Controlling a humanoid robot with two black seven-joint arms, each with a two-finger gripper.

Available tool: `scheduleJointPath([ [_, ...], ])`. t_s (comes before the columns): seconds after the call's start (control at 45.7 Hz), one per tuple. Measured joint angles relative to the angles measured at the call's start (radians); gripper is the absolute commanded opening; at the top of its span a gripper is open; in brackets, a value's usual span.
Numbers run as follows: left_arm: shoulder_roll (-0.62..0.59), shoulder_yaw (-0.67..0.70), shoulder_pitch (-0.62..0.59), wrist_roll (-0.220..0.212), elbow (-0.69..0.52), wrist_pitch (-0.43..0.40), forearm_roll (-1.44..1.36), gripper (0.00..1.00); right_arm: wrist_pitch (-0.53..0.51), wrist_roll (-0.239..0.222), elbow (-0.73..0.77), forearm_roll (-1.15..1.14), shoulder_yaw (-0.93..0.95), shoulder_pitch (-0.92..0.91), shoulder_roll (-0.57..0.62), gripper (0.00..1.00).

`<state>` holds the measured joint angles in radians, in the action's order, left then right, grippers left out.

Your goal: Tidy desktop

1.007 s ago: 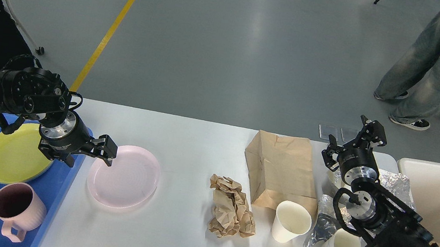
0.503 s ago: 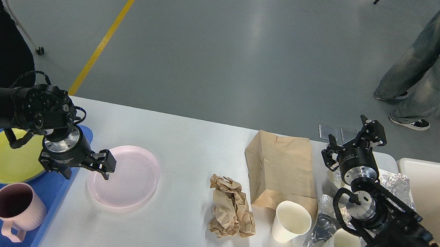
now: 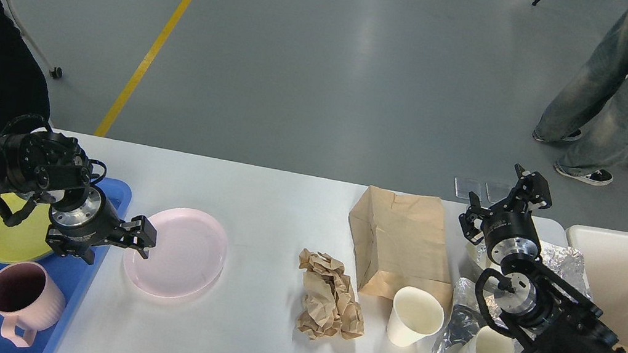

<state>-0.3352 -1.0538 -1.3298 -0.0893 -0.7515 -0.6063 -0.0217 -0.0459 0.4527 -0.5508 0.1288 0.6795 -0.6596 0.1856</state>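
Head view: left gripper (image 3: 145, 236) has dropped to the round pink plastic plate's (image 3: 176, 252) rim, jaws apart; right jaws apart too.

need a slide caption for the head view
Left gripper at the pink plate's left rim; crumpled paper and paper cup wait on the desktop.

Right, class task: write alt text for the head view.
The left gripper hovers at the round pink plate's edge on the white desktop; crumpled brown paper and a white paper cup lie right.
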Motion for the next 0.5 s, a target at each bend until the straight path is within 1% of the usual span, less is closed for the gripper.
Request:
scheduleJointPath([
  [0.109, -0.03, -0.001, 0.002, 0.0, 0.0, 0.002, 0.058, 0.93, 0.0, 0.0, 0.001, 0.0, 0.0, 0.0, 0.0, 1.0],
  [0.263, -0.038, -0.001, 0.019, 0.0, 0.0, 0.007, 0.101, 0.93, 0.0, 0.0, 0.002, 0.0, 0.0, 0.0, 0.0, 1.0],
  [0.503, -0.034, 0.001, 0.048, -0.001, 0.0, 0.071, 0.121, 0.93, 0.0, 0.0, 0.002, 0.0, 0.0, 0.001, 0.0, 1.0],
])
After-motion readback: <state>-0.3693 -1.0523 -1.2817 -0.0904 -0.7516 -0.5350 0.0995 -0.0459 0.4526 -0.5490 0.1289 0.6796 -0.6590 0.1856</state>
